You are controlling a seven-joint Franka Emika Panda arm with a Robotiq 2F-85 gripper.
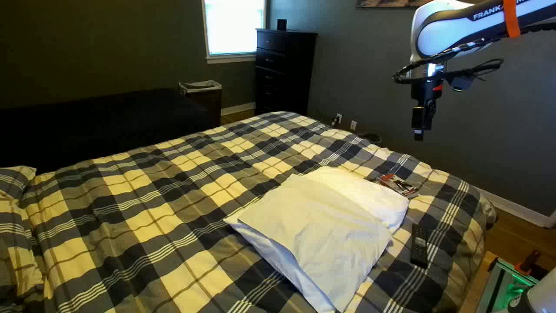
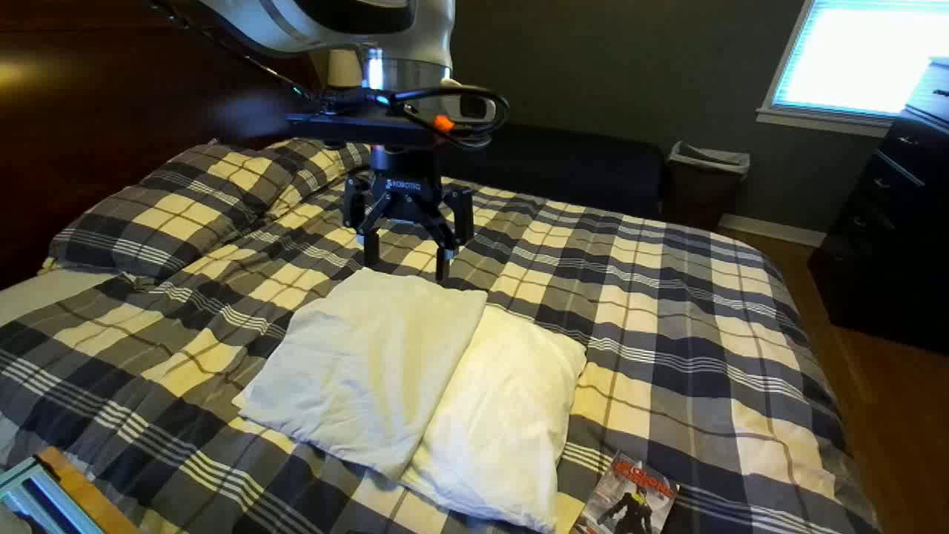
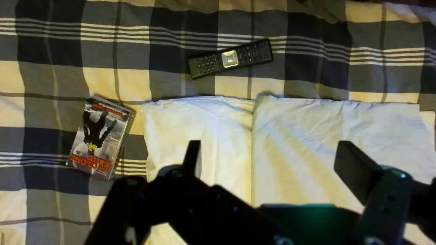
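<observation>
Bed (image 1: 143, 224): plaid, a bit wavy, carries everything below.
White cloth (image 1: 317, 230): lies on the bed, beneath me. Upper layer (image 2: 367, 363) overlaps lower layer (image 2: 504, 415), which shows mainly toward 9 o'clock in my wrist view.
Cloth feel: I'd expect light, soft, limp, hard to damage, no shape of its own once lifted. Layers may slip over each other, or the upper one may drag the lower along.
Cloth hold: I'd pinch the upper layer's free edge where it crosses the lower one, or a corner. Flat middle offers little to bite; pressing too deep risks snagging the bed's fabric.
End effector (image 2: 406, 268): fingers (image 2: 442, 265) spread wide, nothing between them; hangs above the bed, not touching the cloth.
Book (image 3: 100, 137): just beside the cloth at its 9 o'clock, wrist view. Could be a disc case, can't tell.
Remote (image 3: 230, 58): cloth's 11 o'clock, same view, near but apart.
Cloth unknowns: can't tell one folded piece from two, or whether padding sits inside. In my wrist view its 6 o'clock side is blocked by my own parts and cut by the frame.
Book crop: in an exterior view the book (image 2: 630, 497) loses its 6 o'clock end.
</observation>
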